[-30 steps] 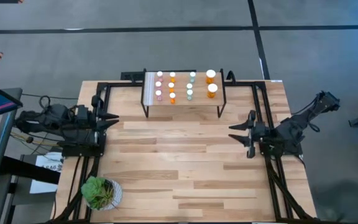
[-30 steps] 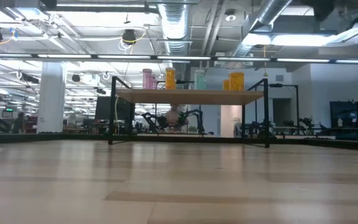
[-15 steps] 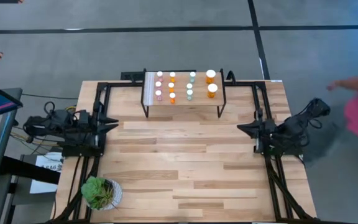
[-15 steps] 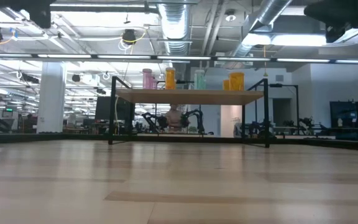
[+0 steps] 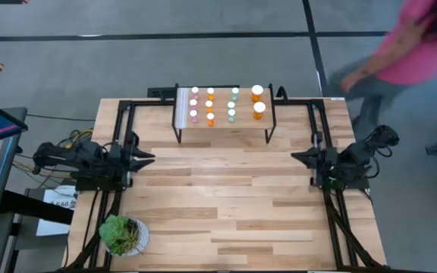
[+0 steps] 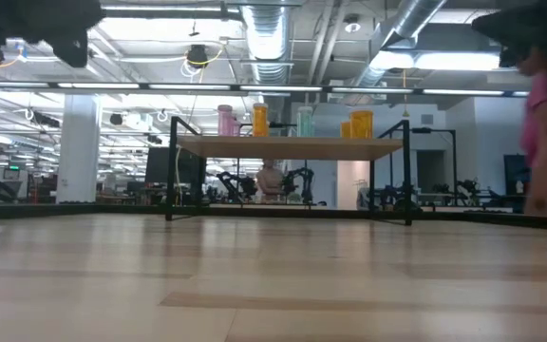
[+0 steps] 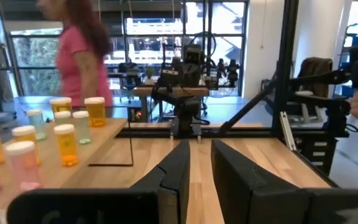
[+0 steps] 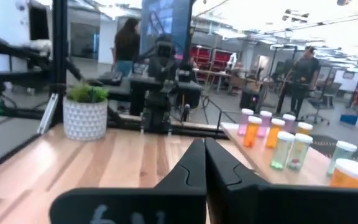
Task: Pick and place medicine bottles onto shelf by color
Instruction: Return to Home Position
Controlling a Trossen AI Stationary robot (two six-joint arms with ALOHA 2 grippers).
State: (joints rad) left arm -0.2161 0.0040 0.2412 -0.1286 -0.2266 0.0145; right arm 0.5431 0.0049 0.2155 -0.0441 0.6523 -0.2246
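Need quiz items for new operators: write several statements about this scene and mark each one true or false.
1. Every bottle stands on the shelf; none is on the table. True.
2. The right gripper holds a pink bottle. False: it is shut on nothing, at the table's right edge.
3. The plant sits on the shelf. False: it stands on the table, at the near corner on the left arm's side.
4. The two wide orange bottles stand at the shelf end nearer the right arm. True.
5. The left gripper reaches over the shelf. False: it is at the table's left edge, clear of the shelf and empty.
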